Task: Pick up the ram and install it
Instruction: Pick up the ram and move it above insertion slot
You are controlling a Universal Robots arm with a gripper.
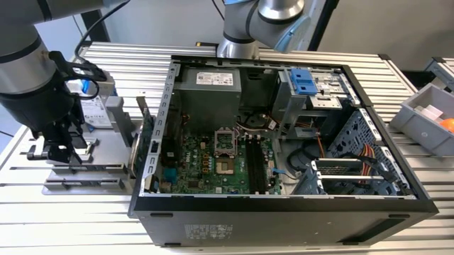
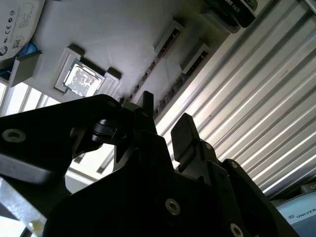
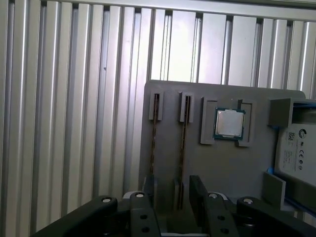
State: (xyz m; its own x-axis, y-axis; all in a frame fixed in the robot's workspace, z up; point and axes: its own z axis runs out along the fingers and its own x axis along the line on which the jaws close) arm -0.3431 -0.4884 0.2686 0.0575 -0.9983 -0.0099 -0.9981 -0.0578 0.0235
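Two rams stand on edge in narrow slots of a grey fixture plate (image 3: 222,168), one ram (image 3: 183,143) closer to a square processor chip (image 3: 229,123) and the other ram (image 3: 154,143) beside it. In the second wrist view the same two sticks (image 2: 157,58) (image 2: 183,76) run away from the black fingers (image 2: 185,133). My gripper (image 3: 173,200) hangs open just above the sticks' near ends; which stick lies between the fingers I cannot tell. In the exterior view the gripper (image 1: 60,153) is over the fixture (image 1: 85,183) at that view's left, outside the computer case.
The open computer case (image 1: 284,204) fills the middle, with its motherboard (image 1: 206,164) and black memory slots (image 1: 255,164). A hard drive (image 1: 95,111) and an upright green card (image 1: 139,141) stand by the fixture. A grey bin (image 1: 426,119) sits at the exterior view's right on the ribbed table (image 1: 71,223).
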